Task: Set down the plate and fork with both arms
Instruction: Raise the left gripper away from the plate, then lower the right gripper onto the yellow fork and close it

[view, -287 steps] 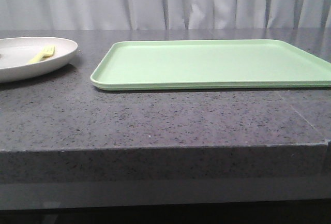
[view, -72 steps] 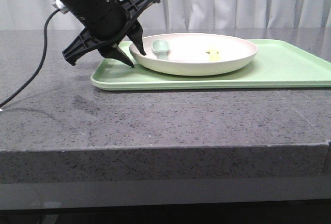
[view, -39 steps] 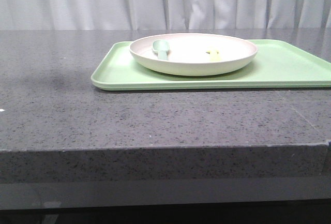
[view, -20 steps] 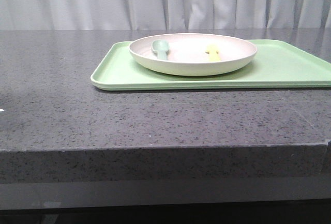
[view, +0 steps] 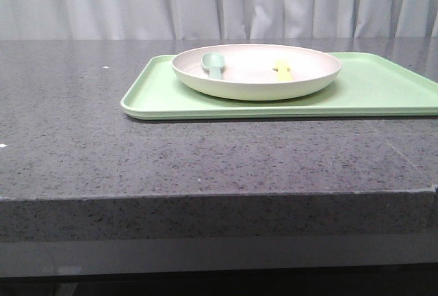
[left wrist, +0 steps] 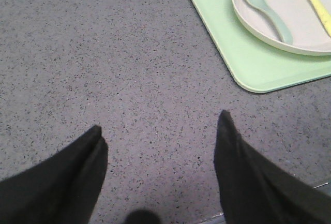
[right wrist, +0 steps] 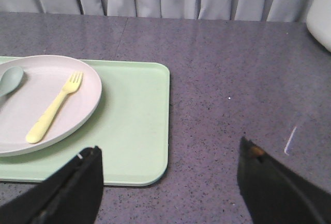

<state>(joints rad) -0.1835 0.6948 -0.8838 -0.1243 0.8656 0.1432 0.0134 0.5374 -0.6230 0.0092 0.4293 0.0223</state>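
The cream plate (view: 256, 84) rests on the left part of the light-green tray (view: 383, 94). Inside the plate lies the yellow fork (view: 282, 68), seen whole in the right wrist view as the fork (right wrist: 54, 107) on the plate (right wrist: 31, 131). The left wrist view also catches the plate (left wrist: 258, 30) and the fork (left wrist: 313, 2). My left gripper (left wrist: 160, 133) hangs open over bare countertop, well away from the tray. My right gripper (right wrist: 168, 151) is open beside the tray's corner (right wrist: 155, 167), holding nothing. Neither gripper shows in the front view.
A pale grey-green spoon (view: 213, 63) lies in the plate next to the fork. The tray (left wrist: 243, 63) sits on a speckled grey stone counter (view: 205, 159) with a front edge close to the camera. Grey curtains hang behind. A white object (right wrist: 319, 12) stands at the right wrist view's edge.
The left arm, which stood at the plate's left rim 1.8 s ago, has withdrawn out of the front view. Plate, fork and spoon have stayed put on the tray.
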